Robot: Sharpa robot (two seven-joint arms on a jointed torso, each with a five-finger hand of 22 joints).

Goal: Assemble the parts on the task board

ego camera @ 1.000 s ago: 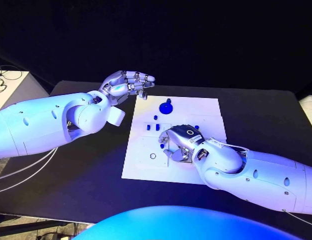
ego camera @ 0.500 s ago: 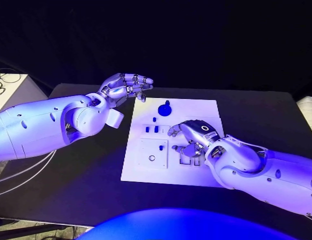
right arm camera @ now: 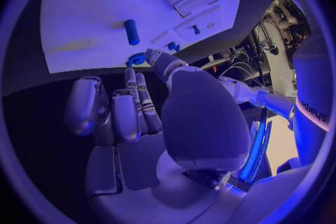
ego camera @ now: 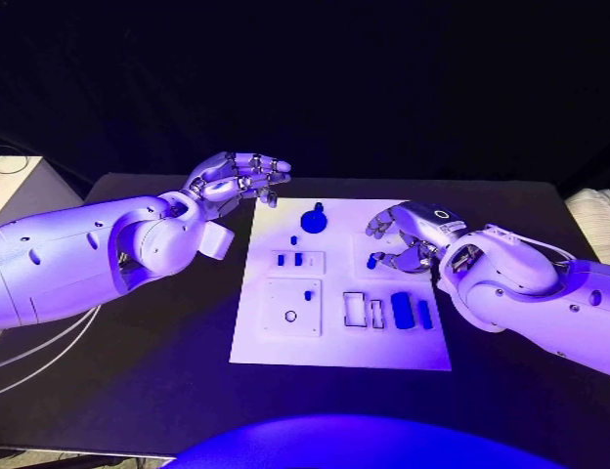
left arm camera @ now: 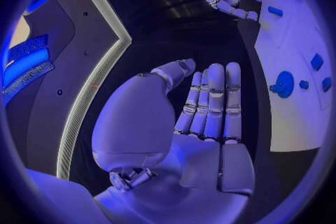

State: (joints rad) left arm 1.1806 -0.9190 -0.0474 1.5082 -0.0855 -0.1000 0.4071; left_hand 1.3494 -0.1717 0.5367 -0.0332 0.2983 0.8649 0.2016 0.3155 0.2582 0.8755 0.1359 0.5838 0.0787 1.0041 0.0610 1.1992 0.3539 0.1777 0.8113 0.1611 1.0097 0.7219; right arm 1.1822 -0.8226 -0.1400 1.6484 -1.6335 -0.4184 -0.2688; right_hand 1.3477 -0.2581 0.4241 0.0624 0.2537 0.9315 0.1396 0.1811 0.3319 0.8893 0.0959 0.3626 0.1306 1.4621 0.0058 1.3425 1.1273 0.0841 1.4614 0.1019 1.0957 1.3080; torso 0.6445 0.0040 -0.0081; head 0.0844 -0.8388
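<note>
**Ana:** Right robot hand (ego camera: 407, 234) first: where is it?

**Ben:** It hangs over the right side of the board (ego camera: 284, 342), palm down. The fingers are loosely bent with a gap to the thumb, and there is nothing in them.

**Ana:** And the parts around it?

**Ben:** Nearest us, two bars (ego camera: 401, 311) lie side by side, on the near side of that robot hand and apart from it. One short peg (ego camera: 372, 261) lies on the board just below the fingertips. I cannot tell whether they touch it. Farther back, one round knob (ego camera: 314, 220) sits to the left of the fingers. A few tiny blue bits lie left of the peg, too small to count surely.

**Ana:** What about the other arm?

**Ben:** Left robot hand (ego camera: 239, 176) is raised at the board's far left corner, over the dark surface (ego camera: 136, 371). Its fingers lie together, its thumb apart, and it is empty. The knob is near it but well clear.
</note>
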